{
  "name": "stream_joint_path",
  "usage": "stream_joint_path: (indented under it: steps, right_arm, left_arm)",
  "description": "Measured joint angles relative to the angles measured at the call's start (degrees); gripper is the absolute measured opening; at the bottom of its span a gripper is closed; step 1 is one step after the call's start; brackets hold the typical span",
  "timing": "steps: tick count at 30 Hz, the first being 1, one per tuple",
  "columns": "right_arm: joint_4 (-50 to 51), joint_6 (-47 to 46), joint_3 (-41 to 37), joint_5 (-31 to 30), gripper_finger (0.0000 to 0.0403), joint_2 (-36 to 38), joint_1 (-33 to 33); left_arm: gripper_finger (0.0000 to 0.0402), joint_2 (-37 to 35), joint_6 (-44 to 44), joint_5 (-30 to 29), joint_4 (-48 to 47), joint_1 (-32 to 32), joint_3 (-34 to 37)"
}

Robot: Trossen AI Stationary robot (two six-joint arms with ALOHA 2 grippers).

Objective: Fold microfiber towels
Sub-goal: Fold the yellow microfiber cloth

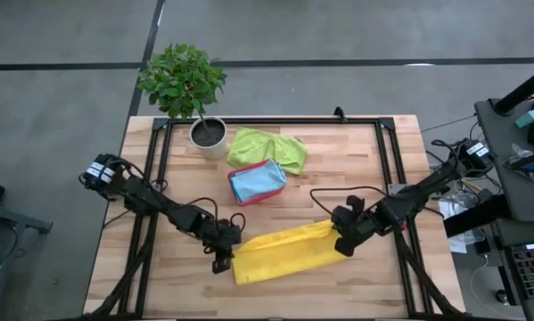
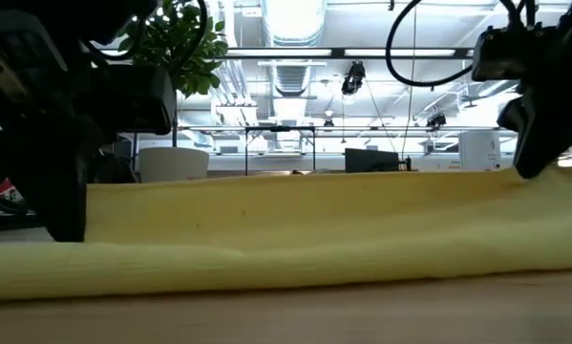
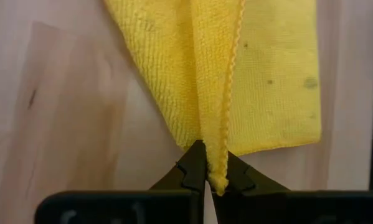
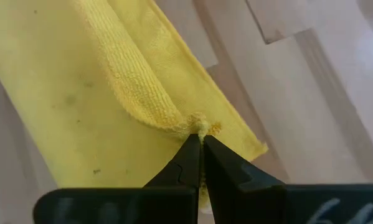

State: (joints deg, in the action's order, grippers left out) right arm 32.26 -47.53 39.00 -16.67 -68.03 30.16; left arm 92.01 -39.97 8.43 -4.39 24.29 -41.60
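A yellow towel (image 1: pixel 289 252) lies folded into a long strip on the table's near middle, and fills the low view (image 2: pixel 295 225). My left gripper (image 1: pixel 225 256) is shut on its left end. My right gripper (image 1: pixel 345 241) is shut on its right end. A lime green towel (image 1: pixel 268 149) lies crumpled at the far middle. A light teal-blue towel (image 1: pixel 257 180) sits folded in a pink tray (image 1: pixel 237 196) beside it. The other towels are in the high view. My left gripper pinches the yellow towel's stitched corner (image 3: pixel 218 179) at its left end between two fingers, gathered in several layers. The rest of the towel lies on the table. My right gripper pinches a bunched corner (image 4: pixel 200 127) at the towel's right end between its fingertips, slanting down from the table's right. A raised fold (image 4: pixel 133 84) runs away from the hold; the towel lies on the table beneath.
A potted plant (image 1: pixel 200 98) stands at the far left by the table's edge. A black frame rail (image 1: pixel 275 121) runs along the far edge and down both sides. Bare wood (image 1: pixel 338 294) lies near the front edge.
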Motion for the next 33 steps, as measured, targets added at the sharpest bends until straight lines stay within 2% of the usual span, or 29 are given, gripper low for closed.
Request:
stream_joint_path:
  steps: [7, 16, 21, 24, 27, 33]
  right_arm:
    - [0.03, -2.84, -0.02, -0.09, 0.0020, 0.00, -1.08]
    - [0.23, -2.38, -0.02, -2.57, 0.0088, 0.00, -1.08]
    - [-1.11, 0.66, 0.53, -6.85, 0.0112, 0.00, -1.29]
    - [-6.35, 2.67, 0.61, -10.52, 0.0116, 0.00, -1.59]
    - [-13.94, 8.58, 0.61, -13.85, 0.0115, -0.39, -1.71]
    - [-32.04, 23.49, 0.50, -18.49, 0.0104, -3.68, -2.09]
  left_arm:
    - [0.0010, 0.00, 0.36, -2.78, -0.31, -0.70, -0.17]
    - [0.0096, -0.06, 1.40, -4.31, -1.83, -1.06, -0.16]
    - [0.0118, -2.24, 5.51, -4.29, -7.44, -1.21, -0.54]
    - [0.0118, -5.15, 6.48, -4.30, -8.54, -1.34, -0.42]
    - [0.0118, -7.40, 8.86, -5.44, -8.37, -1.39, 0.33]
    - [0.0118, -9.51, 10.41, -12.82, -8.23, -1.34, 1.21]
